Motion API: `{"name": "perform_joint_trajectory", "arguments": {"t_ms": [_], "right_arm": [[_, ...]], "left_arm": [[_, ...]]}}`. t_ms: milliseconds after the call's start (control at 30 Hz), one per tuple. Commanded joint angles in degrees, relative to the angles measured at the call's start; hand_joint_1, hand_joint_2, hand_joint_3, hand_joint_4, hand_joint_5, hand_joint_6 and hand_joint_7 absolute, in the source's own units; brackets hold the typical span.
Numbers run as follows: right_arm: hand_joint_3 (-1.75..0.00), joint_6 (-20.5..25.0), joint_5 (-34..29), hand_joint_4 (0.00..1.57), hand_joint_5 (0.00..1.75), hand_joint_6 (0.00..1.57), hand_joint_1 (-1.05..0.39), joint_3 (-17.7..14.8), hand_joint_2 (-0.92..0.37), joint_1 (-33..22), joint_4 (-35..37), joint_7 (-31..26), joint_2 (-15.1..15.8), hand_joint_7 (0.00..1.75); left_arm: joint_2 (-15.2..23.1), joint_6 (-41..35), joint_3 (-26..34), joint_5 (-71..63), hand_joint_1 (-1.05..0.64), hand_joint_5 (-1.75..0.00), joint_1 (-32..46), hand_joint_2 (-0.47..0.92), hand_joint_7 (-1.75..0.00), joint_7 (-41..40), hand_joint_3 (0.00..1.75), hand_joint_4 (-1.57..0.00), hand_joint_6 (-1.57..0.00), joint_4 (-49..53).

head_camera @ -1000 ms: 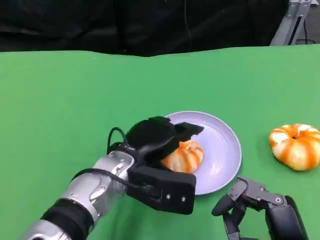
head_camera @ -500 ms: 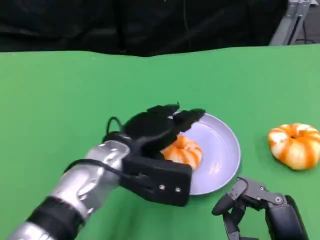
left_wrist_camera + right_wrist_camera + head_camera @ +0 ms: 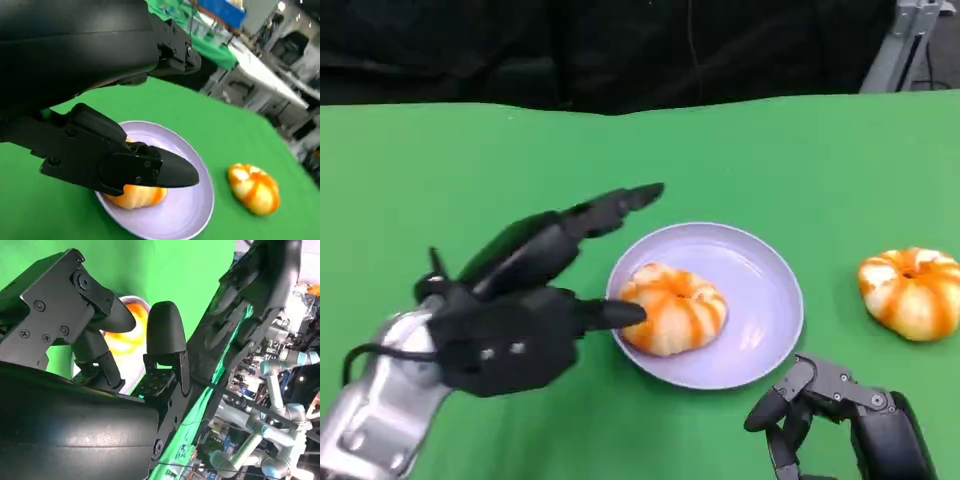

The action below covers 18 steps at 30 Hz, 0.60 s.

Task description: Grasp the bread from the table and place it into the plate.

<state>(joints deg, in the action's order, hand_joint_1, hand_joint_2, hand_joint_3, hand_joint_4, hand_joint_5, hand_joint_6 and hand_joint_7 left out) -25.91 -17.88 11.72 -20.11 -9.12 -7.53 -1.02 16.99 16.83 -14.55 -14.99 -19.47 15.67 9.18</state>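
Orange-striped bread (image 3: 672,309) lies on my lavender plate (image 3: 760,290), toward its left side, on the green table (image 3: 470,170). My left hand (image 3: 525,300) hovers just left of the plate, fingers spread and holding nothing, one fingertip close by the bread. A second striped bread (image 3: 912,292) sits on the cloth well right of the plate. My right hand (image 3: 840,415) hovers near the table's front edge, fingers curled inward, empty.

Orange-and-cream striped bread (image 3: 672,308), pale lavender, perhaps white, plate (image 3: 760,290), green table (image 3: 450,170)
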Motion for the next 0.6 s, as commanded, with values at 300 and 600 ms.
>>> {"name": "perform_joint_trajectory", "arguments": {"t_ms": [300,600], "right_arm": [[-1.36,-0.02,0.76,0.84,1.71,0.83,0.01,-0.32,-0.31,-0.01,-0.42,-0.13,0.26,1.31],[-1.36,1.35,0.95,0.85,1.69,0.83,-0.01,-0.28,-0.30,-1.47,-3.01,0.59,0.37,1.31]], "left_arm": [[0.46,0.39,1.01,0.51,-0.62,-0.23,0.46,0.92,-0.10,1.37,0.26,-0.29,-0.28,-1.09],[-8.04,6.40,15.13,19.88,-0.01,-1.48,31.03,0.58,-1.16,-5.25,1.01,-0.77,-0.78,-15.47]]}}
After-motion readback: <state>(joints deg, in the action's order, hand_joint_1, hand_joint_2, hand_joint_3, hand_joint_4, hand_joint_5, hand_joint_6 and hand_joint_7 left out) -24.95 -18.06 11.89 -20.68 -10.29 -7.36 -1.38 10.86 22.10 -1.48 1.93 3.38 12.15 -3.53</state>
